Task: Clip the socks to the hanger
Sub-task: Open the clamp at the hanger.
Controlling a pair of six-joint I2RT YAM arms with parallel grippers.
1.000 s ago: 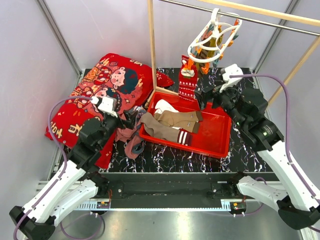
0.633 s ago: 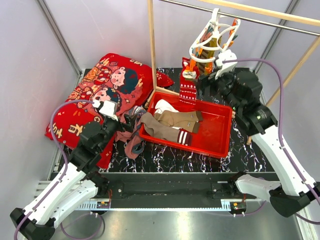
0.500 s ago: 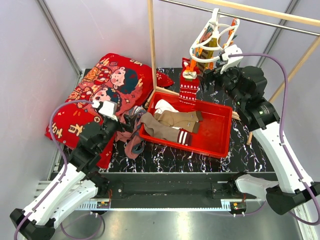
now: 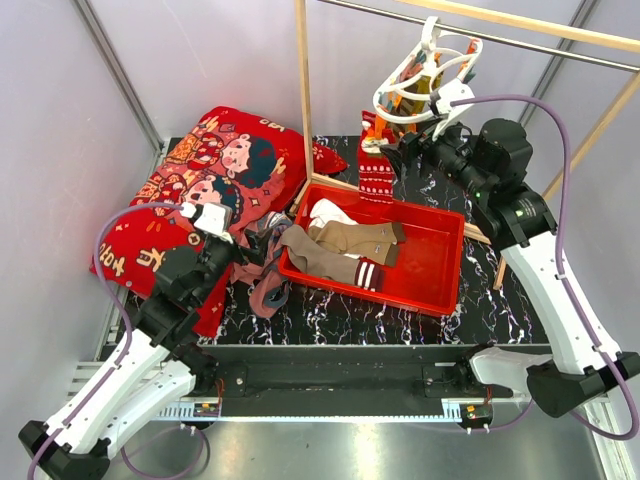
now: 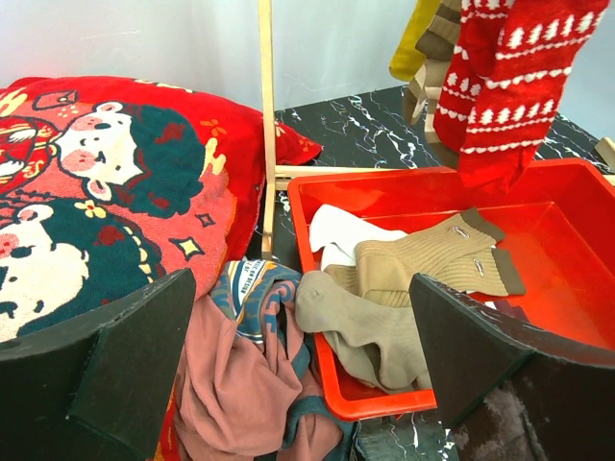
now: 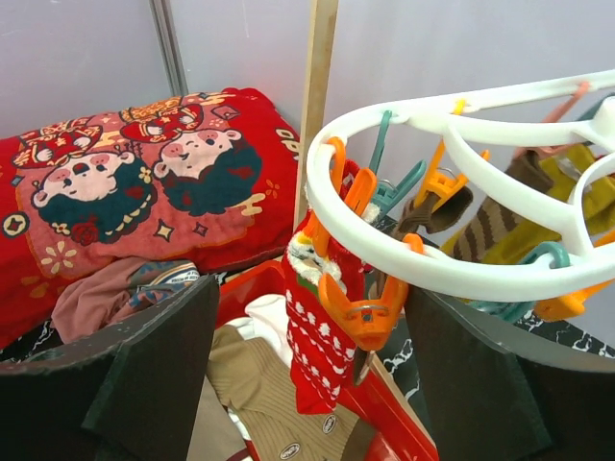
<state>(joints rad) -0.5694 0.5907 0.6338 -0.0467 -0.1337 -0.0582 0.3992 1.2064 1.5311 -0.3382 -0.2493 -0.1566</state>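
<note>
Moved: right gripper [image 6: 309, 327] up to hanger [image 4: 420, 75], 1 o'clock (splayed wide, empty).
Left gripper [image 5: 298, 327]: splayed, empty.
Room: marbled table [image 4: 330, 315], grey walls [image 4: 200, 60].

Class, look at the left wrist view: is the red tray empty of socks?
No, several taupe-brown socks and a white sock lie inside the red tray.

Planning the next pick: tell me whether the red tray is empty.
Not empty. Brown socks and a white one lie at the left end of the tray; its right half is bare.
</note>
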